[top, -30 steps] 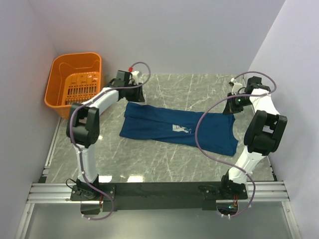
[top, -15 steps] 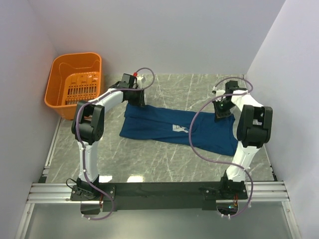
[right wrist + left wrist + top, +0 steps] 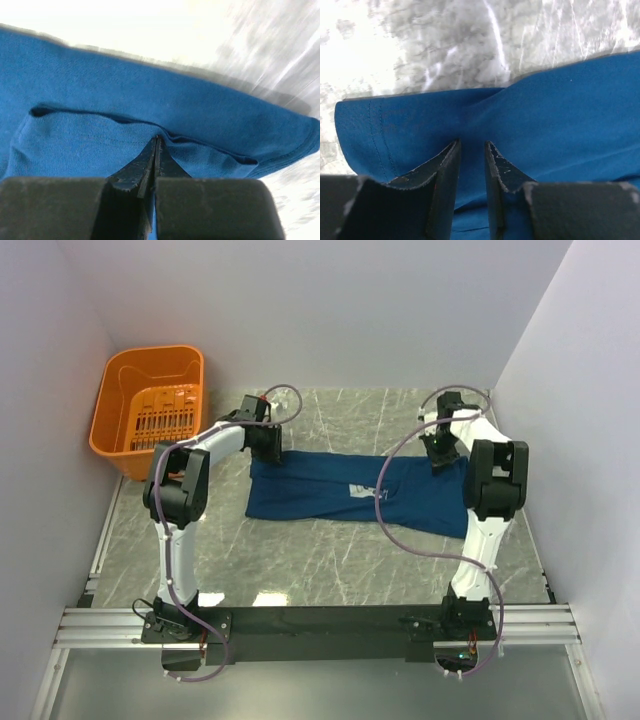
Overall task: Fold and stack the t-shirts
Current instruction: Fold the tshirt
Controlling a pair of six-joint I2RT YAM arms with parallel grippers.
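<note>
A: Item status?
B: T-shirt (image 3: 345,490) lies spread on the desk (image 3: 330,560), stretched between both grippers.
A: Left gripper (image 3: 471,147)?
B: Jaws slightly parted, cloth between them; grip probably not closed, view is tight.
A: Right gripper (image 3: 156,142)?
B: Jaws clenched on a t-shirt fold, hem just beyond them.

Matt knit cotton t-shirt (image 3: 340,490) on glossy marble-look table (image 3: 330,560).

High overhead view; two close, perhaps downward wrist views, sharing t-shirt (image 3: 350,492).
</note>
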